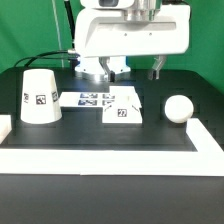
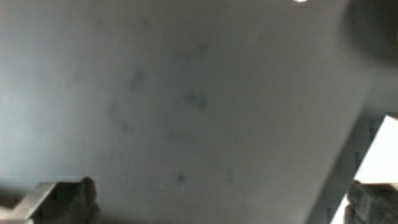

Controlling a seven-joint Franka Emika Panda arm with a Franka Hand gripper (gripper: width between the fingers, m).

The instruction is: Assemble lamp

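Observation:
The white truncated-cone shade [image 1: 40, 97] stands on the black table at the exterior view's left. The flat square base [image 1: 122, 112] lies near the middle, a tag on its front. The ball-topped bulb [image 1: 178, 108] rests at the exterior view's right. My gripper [image 1: 133, 68] hangs above the back of the table, behind the base, touching none of the parts. It is open and empty. In the wrist view my gripper [image 2: 222, 205] shows one dark fingertip at each lower corner, with only bare black table between them. No lamp part shows in that view.
The marker board [image 1: 92, 98] lies flat between the shade and the base. A raised white frame [image 1: 100, 150] borders the table at the front and sides. A strip of it shows in the wrist view [image 2: 381, 160].

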